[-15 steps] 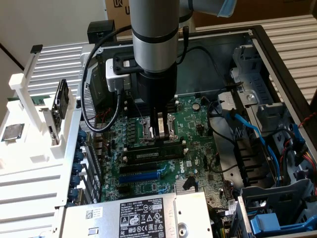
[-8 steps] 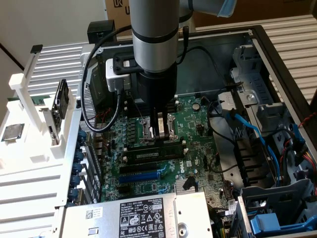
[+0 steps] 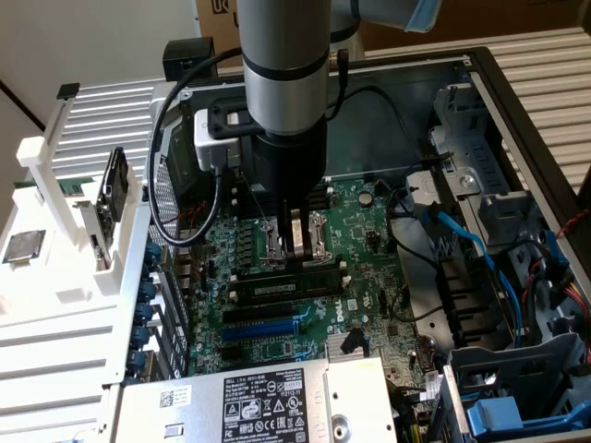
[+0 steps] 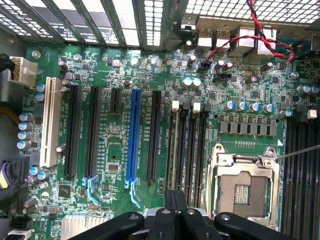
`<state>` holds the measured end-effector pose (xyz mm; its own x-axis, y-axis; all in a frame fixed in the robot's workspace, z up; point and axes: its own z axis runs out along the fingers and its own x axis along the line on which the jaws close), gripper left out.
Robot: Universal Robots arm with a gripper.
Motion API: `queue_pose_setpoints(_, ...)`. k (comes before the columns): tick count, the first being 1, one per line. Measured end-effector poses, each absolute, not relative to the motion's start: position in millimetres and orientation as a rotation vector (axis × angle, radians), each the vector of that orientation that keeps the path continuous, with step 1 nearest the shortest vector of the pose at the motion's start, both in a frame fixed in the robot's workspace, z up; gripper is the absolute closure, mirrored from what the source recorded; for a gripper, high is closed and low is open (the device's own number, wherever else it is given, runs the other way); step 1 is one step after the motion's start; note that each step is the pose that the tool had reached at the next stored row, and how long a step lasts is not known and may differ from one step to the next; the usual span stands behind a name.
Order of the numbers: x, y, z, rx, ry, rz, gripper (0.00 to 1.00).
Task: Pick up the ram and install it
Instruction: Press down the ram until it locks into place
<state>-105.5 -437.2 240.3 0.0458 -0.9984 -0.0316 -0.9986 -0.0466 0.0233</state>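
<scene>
The gripper [image 3: 297, 247] stands low over the green motherboard [image 3: 369, 240] inside the open computer case [image 3: 517, 101], its fingers [image 4: 175, 210] pressed together and holding nothing. The ram [image 3: 286, 274] lies seated in a memory slot just under the fingertips, next to the CPU socket [image 4: 245, 187]. A blue expansion slot [image 4: 133, 135] is nearby.
</scene>
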Motion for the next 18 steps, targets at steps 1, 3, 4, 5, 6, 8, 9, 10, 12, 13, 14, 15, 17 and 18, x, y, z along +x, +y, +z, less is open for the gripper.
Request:
queue_pose_setpoints(1, -105.5, -437.1, 240.0, -2.268, 2.166, 0.061, 0.89)
queue_pose_setpoints(3, -105.5, -437.2, 240.0, -2.268, 2.166, 0.061, 0.89)
queue_pose_setpoints(4, -105.6, -437.0, 239.8, -2.268, 2.166, 0.061, 0.89)
queue_pose_setpoints(5, -105.6, -436.5, 239.4, -2.268, 2.166, 0.061, 0.89)
queue_pose_setpoints(6, -105.5, -435.6, 238.8, -2.268, 2.166, 0.061, 0.89)
queue_pose_setpoints(8, -105.5, -435.5, 238.1, -2.268, 2.166, 0.061, 0.89)
queue_pose_setpoints(9, -105.5, -435.5, 237.6, -2.268, 2.166, 0.061, 0.89)
queue_pose_setpoints(10, -105.5, -435.2, 236.9, -2.269, 2.166, 0.060, 0.89)
queue_pose_setpoints(12, -105.5, -434.9, 236.2, -2.269, 2.166, 0.060, 0.89)
queue_pose_setpoints(13, -105.5, -434.9, 236.2, -2.269, 2.166, 0.060, 0.89)
queue_pose_setpoints(14, -105.5, -435.0, 236.1, -2.269, 2.166, 0.060, 0.89)
queue_pose_setpoints(15, -105.6, -435.0, 236.1, -2.269, 2.166, 0.060, 0.89)
queue_pose_setpoints(17, -105.6, -435.0, 236.1, -2.269, 2.166, 0.060, 0.89)
queue_pose_setpoints(18, -105.6, -435.0, 236.1, -2.269, 2.166, 0.060, 0.89)
